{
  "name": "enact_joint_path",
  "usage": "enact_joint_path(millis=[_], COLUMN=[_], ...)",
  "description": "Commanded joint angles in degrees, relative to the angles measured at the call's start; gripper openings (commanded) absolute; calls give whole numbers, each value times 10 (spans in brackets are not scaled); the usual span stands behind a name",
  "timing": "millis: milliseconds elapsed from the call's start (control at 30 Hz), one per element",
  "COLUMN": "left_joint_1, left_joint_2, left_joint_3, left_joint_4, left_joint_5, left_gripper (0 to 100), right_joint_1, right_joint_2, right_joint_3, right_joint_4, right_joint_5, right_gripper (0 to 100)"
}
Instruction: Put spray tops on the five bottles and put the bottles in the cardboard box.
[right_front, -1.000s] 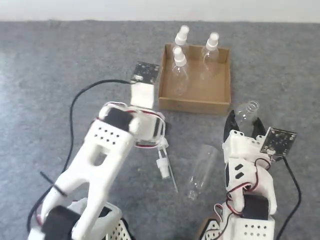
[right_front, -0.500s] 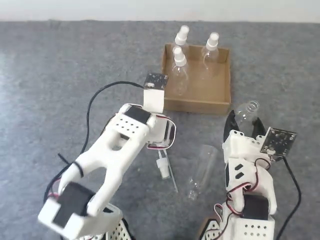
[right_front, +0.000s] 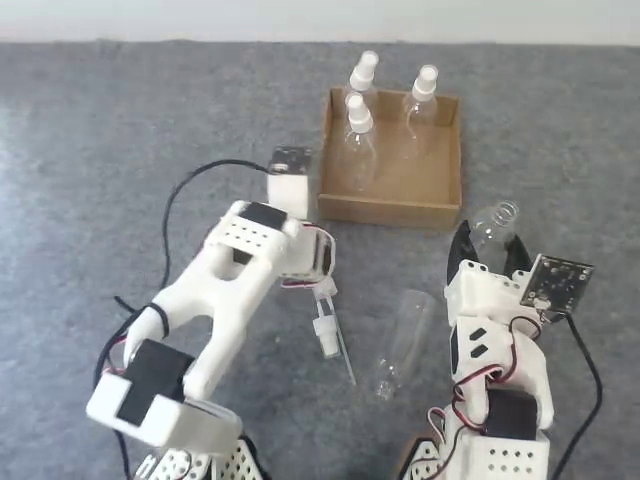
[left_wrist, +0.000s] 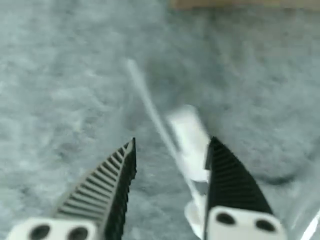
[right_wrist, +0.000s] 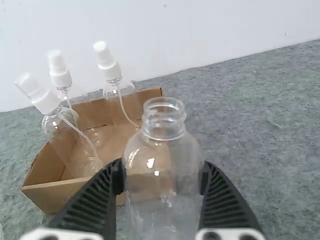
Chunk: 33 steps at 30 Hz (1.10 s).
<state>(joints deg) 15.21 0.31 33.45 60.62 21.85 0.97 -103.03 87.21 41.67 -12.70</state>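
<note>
On the grey, felt-covered table (right_front: 120, 130), at its far side, sits the shallow brown cardboard box (right_front: 390, 212), open at the top. Three clear plastic bottles fitted with white spray tops stand upright inside it: one near the front left corner (right_front: 358, 140), one at the back left (right_front: 363, 75) and one at the back right (right_front: 421, 100). From the right wrist view the same box (right_wrist: 50, 192) lies beyond the claw, with the three capped bottles inside it.

The right arm's black claw (right_front: 490, 242) is above the table just in front of the box's right front corner. Its fingers are partly closed around the body of a fourth clear bottle without a top (right_front: 494, 220), which stands upright, its threaded neck open. In the right wrist view the right claw (right_wrist: 161, 175) presses this bottle (right_wrist: 160, 140) from both sides.

A fifth clear uncapped bottle (right_front: 402, 340) lies on its side on the table between the two arms, apart from both claws.

Just beside it lies the loose white spray top with its thin dip tube (right_front: 327, 332). The left claw (left_wrist: 172, 145) is down around it, fingers about half open and holding nothing. The spray top (left_wrist: 189, 142) lies between the fingers, close against one of them (left_wrist: 225, 175); whether they touch cannot be told. The dip tube (left_wrist: 145, 95) extends beyond the fingertips.
</note>
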Motion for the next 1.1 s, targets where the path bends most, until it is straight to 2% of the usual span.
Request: enact_joint_path(millis=[0, 200, 500, 733, 900, 1067], left_joint_1=[-23, -21, -18, -18, 14, 33], left_joint_2=[-1, -8, -53, -55, -55, -34], left_joint_3=[-29, -30, -44, -36, -12, 25], left_joint_4=[-18, -15, -12, -15, -21, -80], left_joint_5=[4, -19, -17, 28, 28, 28], left_gripper=[122, 108, 111, 271, 271, 271], right_joint_1=[3, 3, 3, 3, 3, 3], right_joint_2=[-10, -10, -10, -10, -10, -10], right_joint_3=[-7, -7, -7, -7, -7, -7], right_joint_4=[-9, -9, -12, -13, -13, -13], right_joint_5=[-4, -4, -4, -4, -4, -4], right_gripper=[61, 61, 61, 61, 61, 61])
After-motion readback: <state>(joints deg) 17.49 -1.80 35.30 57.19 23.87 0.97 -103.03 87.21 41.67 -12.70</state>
